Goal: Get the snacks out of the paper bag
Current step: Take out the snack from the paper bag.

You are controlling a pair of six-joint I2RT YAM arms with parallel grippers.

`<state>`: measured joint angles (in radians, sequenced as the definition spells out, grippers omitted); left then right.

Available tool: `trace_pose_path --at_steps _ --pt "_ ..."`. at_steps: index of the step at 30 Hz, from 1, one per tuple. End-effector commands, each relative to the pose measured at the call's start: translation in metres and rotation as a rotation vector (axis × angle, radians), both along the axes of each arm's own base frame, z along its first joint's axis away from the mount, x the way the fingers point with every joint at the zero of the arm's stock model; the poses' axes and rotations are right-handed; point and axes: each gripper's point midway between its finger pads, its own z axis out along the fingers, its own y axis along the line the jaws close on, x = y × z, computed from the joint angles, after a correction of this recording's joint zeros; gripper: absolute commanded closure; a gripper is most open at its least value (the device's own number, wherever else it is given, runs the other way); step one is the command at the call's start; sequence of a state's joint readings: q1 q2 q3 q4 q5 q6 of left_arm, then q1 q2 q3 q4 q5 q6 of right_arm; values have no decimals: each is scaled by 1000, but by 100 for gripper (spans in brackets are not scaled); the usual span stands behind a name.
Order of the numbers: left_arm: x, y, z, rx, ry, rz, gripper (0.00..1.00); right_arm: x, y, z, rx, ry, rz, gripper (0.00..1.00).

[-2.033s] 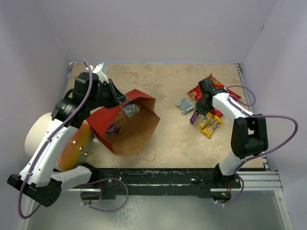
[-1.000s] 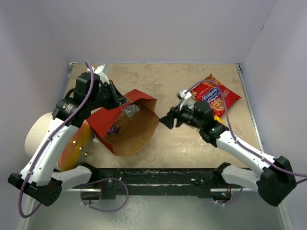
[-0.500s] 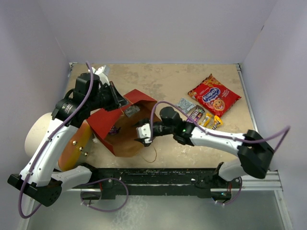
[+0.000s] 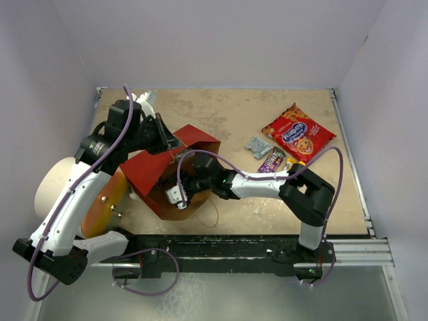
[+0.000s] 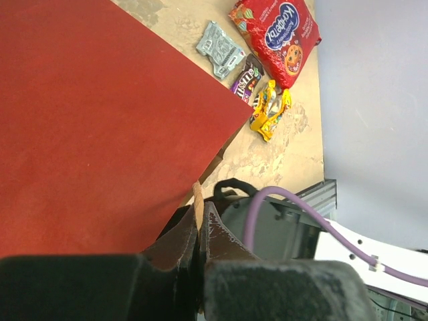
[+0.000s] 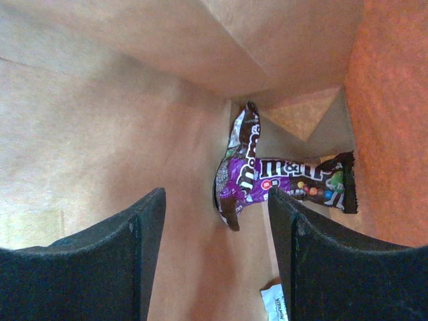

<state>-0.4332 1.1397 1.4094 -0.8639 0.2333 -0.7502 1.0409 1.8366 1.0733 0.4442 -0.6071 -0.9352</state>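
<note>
Swinging over from the snack pile, the right gripper (image 4: 172, 194) is now inside the paper bag (image 4: 144, 170), fingers parted and empty, just short of a purple M&M's packet (image 6: 281, 180) at the bag's bottom. Left gripper (image 5: 199, 226) stays pinched shut on the bag's handle, while the red cookie bag (image 4: 297, 132) already lies well right of the bag.

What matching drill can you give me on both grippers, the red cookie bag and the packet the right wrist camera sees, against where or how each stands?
1 left gripper
2 right gripper
3 red cookie bag
4 packet in right wrist view

A lying inside the paper bag
B on the table, outside the paper bag
C open, reaching into the paper bag
D shut on the paper bag's handle

Pairs: 1-D, 2-C, 3-B, 4-A
</note>
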Motion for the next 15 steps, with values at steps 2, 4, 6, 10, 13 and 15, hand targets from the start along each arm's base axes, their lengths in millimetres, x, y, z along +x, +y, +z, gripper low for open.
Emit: trace_pose_path --at_steps 2,4,6,10,13,15 --pt "0 -6 17 -36 -19 -28 100 19 25 14 91 -62 -40 34" --pt "0 -8 17 -39 -15 -37 100 24 30 5 88 -56 -55 34" --pt "0 -9 17 -43 -12 -47 100 31 34 -1 100 -61 -80 34" --pt "-2 -11 17 -37 -3 -66 100 36 42 -16 104 -53 -86 34" --pt "-1 -13 18 -38 4 -77 100 47 48 -26 111 -71 -123 34" --pt "0 -14 18 -42 6 -79 100 56 51 -28 121 -85 -156 34"
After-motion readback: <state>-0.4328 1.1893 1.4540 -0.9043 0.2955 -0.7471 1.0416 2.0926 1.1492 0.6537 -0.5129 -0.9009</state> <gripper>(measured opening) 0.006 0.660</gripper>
